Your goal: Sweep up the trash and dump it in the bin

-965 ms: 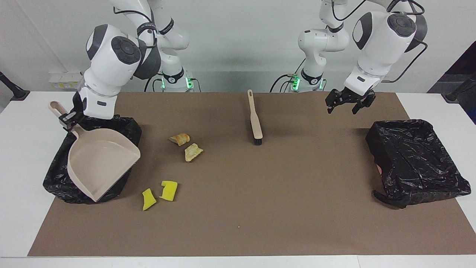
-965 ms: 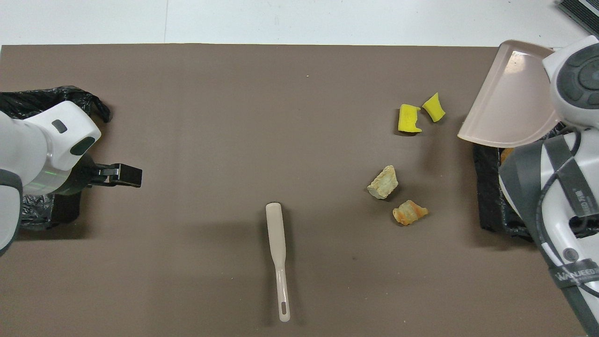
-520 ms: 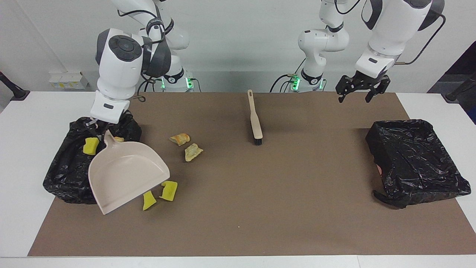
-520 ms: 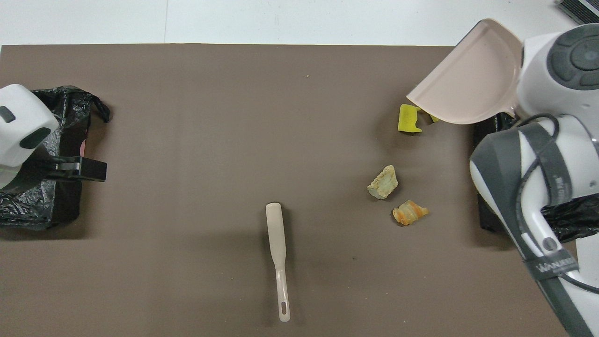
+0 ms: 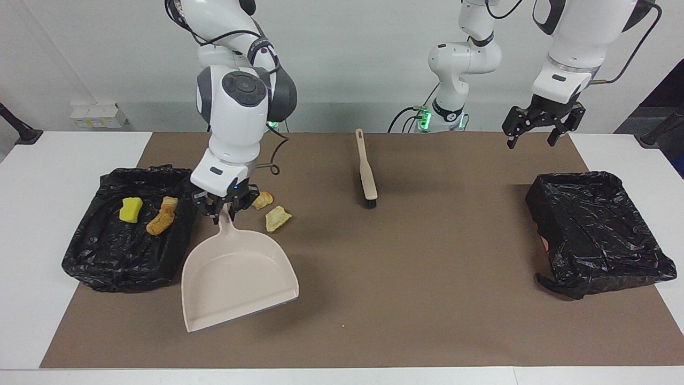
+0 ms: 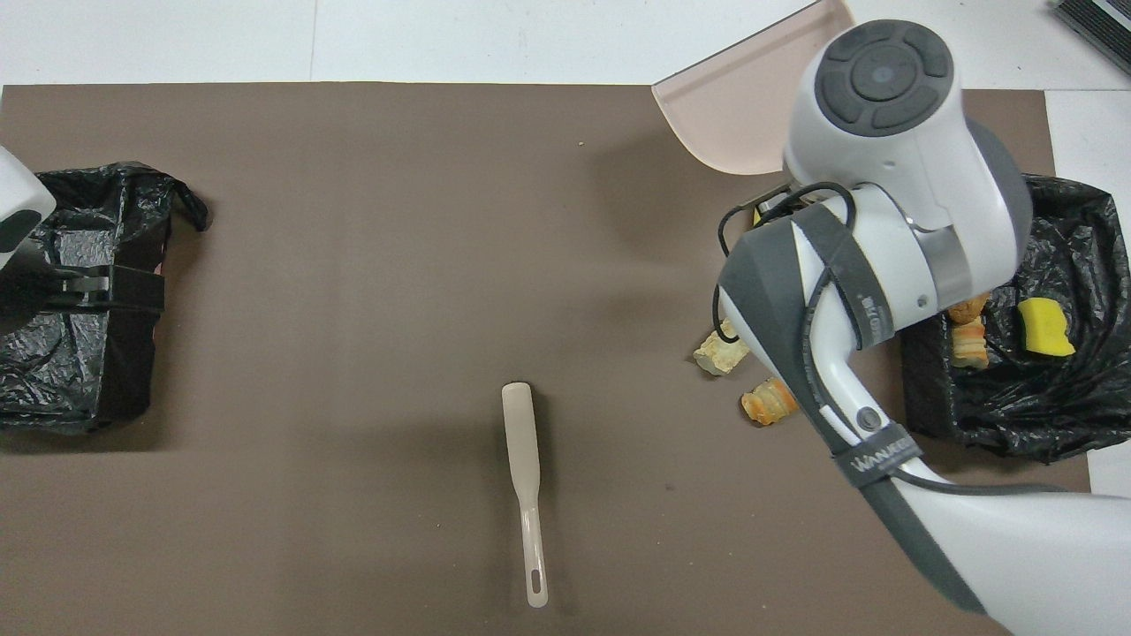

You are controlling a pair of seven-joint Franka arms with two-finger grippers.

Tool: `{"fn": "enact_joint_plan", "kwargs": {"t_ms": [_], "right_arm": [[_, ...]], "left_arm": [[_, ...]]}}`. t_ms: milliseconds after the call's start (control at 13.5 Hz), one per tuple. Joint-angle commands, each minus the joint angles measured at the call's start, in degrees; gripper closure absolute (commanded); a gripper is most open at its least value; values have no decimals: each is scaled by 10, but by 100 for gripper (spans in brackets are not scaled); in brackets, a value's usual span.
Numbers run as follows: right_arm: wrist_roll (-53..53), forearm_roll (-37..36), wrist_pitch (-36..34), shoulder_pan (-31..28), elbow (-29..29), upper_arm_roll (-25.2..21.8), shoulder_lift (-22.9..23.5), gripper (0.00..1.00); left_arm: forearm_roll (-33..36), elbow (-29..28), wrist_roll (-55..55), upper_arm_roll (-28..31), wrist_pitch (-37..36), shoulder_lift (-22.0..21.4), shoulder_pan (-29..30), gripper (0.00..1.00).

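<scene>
Facing view: clenching the right claw [image 5: 227, 207] on the handle of the dustpan [image 5: 235, 283], with the pan hanging below it and tilted, held well above the brown mat [image 5: 427, 299]. Leaving two bread-like lumps of trash [image 5: 278, 218] loose on the mat right beside that claw. Showing the black-lined bin [image 5: 96, 267] close at the claw's outer side, holding a yellow chunk [image 5: 131, 208] and orange-brown lumps [image 5: 160, 220]. Keeping the left claw [image 5: 539, 127] released and waiting in the air, with the second bin [image 5: 598, 230] below it looking empty. Risking a knock on the nearby lumps from the claw or the pan's handle, scattering them toward the brush [image 5: 366, 171]; also risking a pan edge riding over scraps instead of scooping.

Overhead view: hiding the right claw under its own arm, with only the pan's mouth [image 6: 733, 132] poking out past it. Showing a sliver of yellow [image 6: 756, 215] under the arm, so possibly more scraps there.
</scene>
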Motion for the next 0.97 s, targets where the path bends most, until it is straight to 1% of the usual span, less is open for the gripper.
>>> {"fn": "enact_joint_plan", "kwargs": {"t_ms": [0,148,297,371,520,668,817,891], "right_arm": [[94,18,-38,43,128,-1,100,100],[179,50,-31,75,155,-2,128,100],[203,105,-37,82,196,-1,150,100],[222,120,-33,94,196,-2,153,100],[265,135,-19,122,202,1,180,100],[272,166,-3,128,204,4,194,100],[273,169,0,141,205,9,206,100],[273,169,3,145,205,9,210,100]], "left_arm": [[-9,4,7,-5,5,2,7,0],[-9,3,6,-5,5,3,7,0],[-9,4,6,-5,9,5,7,0],[-9,4,6,-5,18,8,7,0],[-9,5,3,-5,33,18,5,0],[-31,12,2,-5,52,26,7,0],[-38,13,2,-5,86,39,9,0],[-38,14,3,-5,89,50,9,0]]}}
